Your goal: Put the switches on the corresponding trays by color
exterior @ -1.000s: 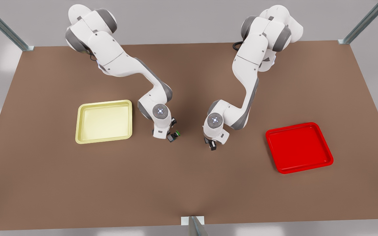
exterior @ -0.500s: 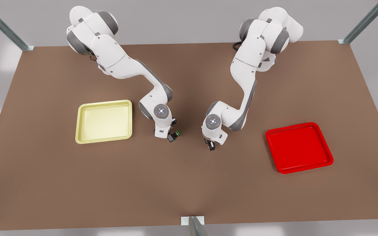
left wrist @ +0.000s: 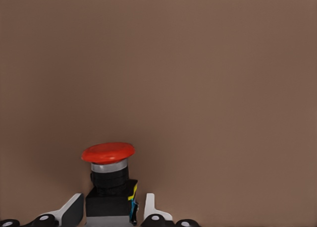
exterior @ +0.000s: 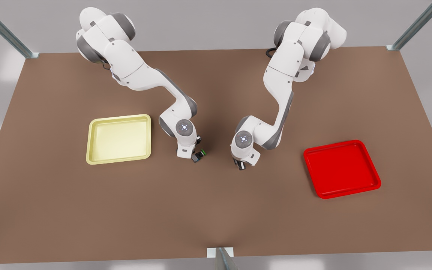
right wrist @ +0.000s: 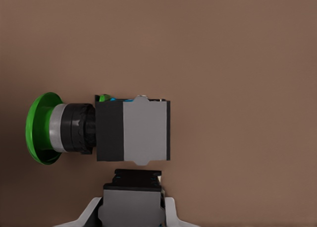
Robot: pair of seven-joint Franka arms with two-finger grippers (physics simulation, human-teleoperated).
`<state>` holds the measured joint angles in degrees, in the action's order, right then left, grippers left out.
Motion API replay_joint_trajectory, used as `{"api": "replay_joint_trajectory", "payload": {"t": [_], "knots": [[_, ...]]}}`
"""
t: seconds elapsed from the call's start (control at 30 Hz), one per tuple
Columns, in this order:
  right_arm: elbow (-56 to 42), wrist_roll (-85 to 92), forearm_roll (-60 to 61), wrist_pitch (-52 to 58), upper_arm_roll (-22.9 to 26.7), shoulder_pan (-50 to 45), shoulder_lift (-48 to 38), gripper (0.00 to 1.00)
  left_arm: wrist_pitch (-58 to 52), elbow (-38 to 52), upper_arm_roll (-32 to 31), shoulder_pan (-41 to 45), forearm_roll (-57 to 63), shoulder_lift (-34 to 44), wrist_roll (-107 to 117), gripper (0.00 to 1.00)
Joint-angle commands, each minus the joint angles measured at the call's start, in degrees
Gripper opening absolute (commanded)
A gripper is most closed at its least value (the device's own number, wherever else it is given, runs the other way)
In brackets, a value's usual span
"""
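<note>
**Q:** Between the fingers (left wrist: 151, 209) of the left gripper (left wrist: 111, 214), what is shown?

**A:** The red switch (left wrist: 108, 160), on its side on the brown table (left wrist: 223, 88). The fingers stand on either side of its dark blocky body, and the broad red cap stands clear beyond the fingertips. It is probably light and rigid. The flat body sides give the pads a square seat, whereas the round cap and its smooth collar would likely slip or roll.

**Q:** And at the right gripper (right wrist: 132, 214)?

**A:** Its fingers (right wrist: 94, 212) close on a second dark switch body (right wrist: 132, 199), whose cap colour is hidden. Just beyond the fingertips lies the green switch (right wrist: 99, 130), on its side with the cap pointing sideways, near the held body; whether they touch cannot be told. A careless lift could nudge so small a part.

**Q:** Farther out from the fingers?

**A:** In the front view, the red tray (exterior: 341, 168) lies well apart from the left gripper, towards the front view's right. The yellow tray (exterior: 120, 138) lies near the right gripper, towards the front view's left. Both trays hold nothing.

**Q:** What is the handling advice?

**A:** Grip low on the flat faces with modest force. Release each switch close above the tray floor, since a tall, top-heavy button probably topples easily.
</note>
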<state>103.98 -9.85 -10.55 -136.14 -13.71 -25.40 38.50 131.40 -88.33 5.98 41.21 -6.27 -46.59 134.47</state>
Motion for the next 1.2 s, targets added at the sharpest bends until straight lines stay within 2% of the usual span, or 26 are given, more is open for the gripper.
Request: {"api": "replay_joint_trajectory", "payload": {"t": [0.0, 0.2, 0.3, 0.43, 0.47, 0.5, 0.53, 0.63, 0.73, 0.8, 0.93, 1.03, 1.07, 1.1, 1.17], "knots": [[0.0, 0.0, 0.0, 0.0, 0.0, 0.0, 0.0, 0.55, 0.0, 0.0, 0.0, -0.1, 0.0, 0.0, 0.0, 0.62], [0.1, 0.0, 0.0, 0.1, 0.0, 0.0, -0.4, 0.54, 0.0, 0.0, -0.1, 0.1, 0.0, -0.2, 0.0, 0.62], [0.2, 0.0, 0.0, 0.1, 0.0, 0.0, -0.4, 0.52, 0.0, 0.0, 0.0, 0.3, 0.0, -0.2, 0.0, 0.56], [0.2, 0.1, 0.0, 0.5, 0.0, 0.1, -0.5, 0.50, 0.0, 0.0, 0.0, 0.3, 0.0, -0.3, -0.1, 0.56], [0.2, 0.1, 0.0, 0.6, 0.0, 0.2, -0.7, 0.50, 0.0, 0.0, 0.0, 0.3, 0.0, -0.3, 0.0, 0.56], [0.3, 0.1, 0.0, 0.8, 0.0, 0.2, -1.0, 0.58, 0.0, 0.0, 0.0, 0.4, 0.0, -0.3, 0.0, 0.56], [0.3, 0.1, 0.0, 0.8, 0.0, 0.2, -1.1, 0.60, -0.1, 0.1, 0.0, 0.4, 0.0, -0.3, 0.0, 0.56], [2.5, 0.7, 0.0, 0.8, 0.1, 2.4, -4.4, 0.59, 0.0, 0.1, 0.0, 0.4, 0.0, -0.3, 0.0, 0.52], [10.8, 2.8, 0.0, -0.1, 0.0, 8.6, -13.4, 0.59, -0.1, 0.1, 0.0, 0.4, 0.0, -0.3, 0.0, 0.52], [21.1, 3.1, 0.0, -3.6, 0.0, 11.5, -20.0, 0.59, -0.1, 0.1, 0.0, 0.4, 0.0, 0.0, 0.0, 0.53], [36.4, 3.0, 0.1, -7.4, -0.3, 13.5, -29.7, 0.59, -0.7, 0.0, 0.2, 0.3, 0.7, 0.6, -1.1, 0.53], [40.7, 8.1, 0.0, -11.5, 0.2, 21.5, -29.6, 0.59, -3.3, -0.5, 0.6, -1.0, 3.8, 3.0, -2.4, 0.53], [40.5, 9.0, 0.1, -12.0, 2.4, 22.1, -29.2, 0.59, -5.7, -0.7, 0.7, -1.8, 5.9, 3.6, -2.9, 0.53], [40.4, 12.9, 0.0, -14.5, 6.7, 21.8, -28.2, 0.59, -6.6, -1.7, 1.1, -2.6, 6.7, 4.9, -4.2, 0.53], [40.3, 16.3, 0.1, -18.0, 10.2, 21.7, -25.1, 0.60, -8.9, -1.8, 2.5, -4.2, 7.1, 7.4, -7.0, 0.53]]}}
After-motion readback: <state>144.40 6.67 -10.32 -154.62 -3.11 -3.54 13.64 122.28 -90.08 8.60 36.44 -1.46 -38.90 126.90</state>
